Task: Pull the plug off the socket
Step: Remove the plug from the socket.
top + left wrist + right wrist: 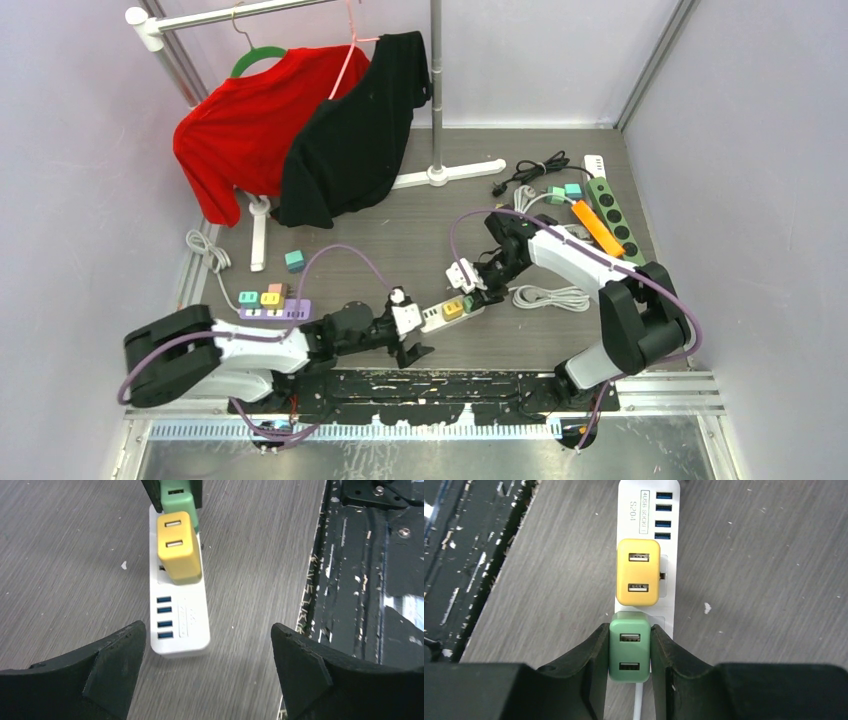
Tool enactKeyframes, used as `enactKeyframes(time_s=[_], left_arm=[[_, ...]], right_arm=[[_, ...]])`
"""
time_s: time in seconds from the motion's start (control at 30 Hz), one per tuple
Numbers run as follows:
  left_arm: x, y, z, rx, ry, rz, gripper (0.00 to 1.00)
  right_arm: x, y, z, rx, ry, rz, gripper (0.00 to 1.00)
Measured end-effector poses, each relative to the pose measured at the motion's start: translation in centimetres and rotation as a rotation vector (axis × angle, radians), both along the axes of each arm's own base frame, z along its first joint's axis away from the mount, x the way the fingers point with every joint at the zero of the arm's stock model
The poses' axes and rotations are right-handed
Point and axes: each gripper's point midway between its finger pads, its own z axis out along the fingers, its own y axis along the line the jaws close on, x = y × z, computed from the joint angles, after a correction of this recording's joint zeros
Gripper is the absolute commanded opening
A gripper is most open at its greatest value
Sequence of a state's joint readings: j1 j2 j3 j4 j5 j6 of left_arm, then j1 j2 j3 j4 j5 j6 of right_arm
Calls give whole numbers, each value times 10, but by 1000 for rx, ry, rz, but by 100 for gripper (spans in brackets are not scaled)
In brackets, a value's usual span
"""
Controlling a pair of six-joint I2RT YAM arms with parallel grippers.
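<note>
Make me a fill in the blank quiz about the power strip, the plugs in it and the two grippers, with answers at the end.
1. The plug clamped in the right gripper is coloured ____.
2. The neighbour plug on the white power strip is coloured ____.
3. The left gripper, near the strip's USB end, holds nothing and is ____.
Answers: green; yellow; open.

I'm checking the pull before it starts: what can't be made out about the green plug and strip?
- Prongs of the green plug: right wrist view, hidden under its body and the right gripper; seated or lifted, cannot tell.
- Cord end of the power strip: right wrist view, mostly hidden by the gripper, cut by the bottom edge.
- Top view: green plug too small to judge.
</note>
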State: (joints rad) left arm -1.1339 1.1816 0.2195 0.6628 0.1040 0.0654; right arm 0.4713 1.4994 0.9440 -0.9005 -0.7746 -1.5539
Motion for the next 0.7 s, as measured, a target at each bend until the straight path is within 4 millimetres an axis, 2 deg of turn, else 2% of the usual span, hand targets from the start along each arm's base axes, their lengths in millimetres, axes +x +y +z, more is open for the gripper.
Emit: enactKeyframes(time_s=[0.17,0.33,0.47,0.6,0.7], left_arm=[[13,-22,-16,27,0,35,90],[24,-32,-45,66,20,79,75],[30,-39,-50,57,26,98,67],[33,-43,-50,38,25,111,49],[33,-43,-50,28,31,117,20]], right_arm=[[-9,-1,0,8,31,12,13],[-12,-1,0,9,43,13,13],[-13,-2,-1,8,48,14,13],[-14,-2,-1,7,52,14,13],[-15,-2,-1,5,57,14,12]])
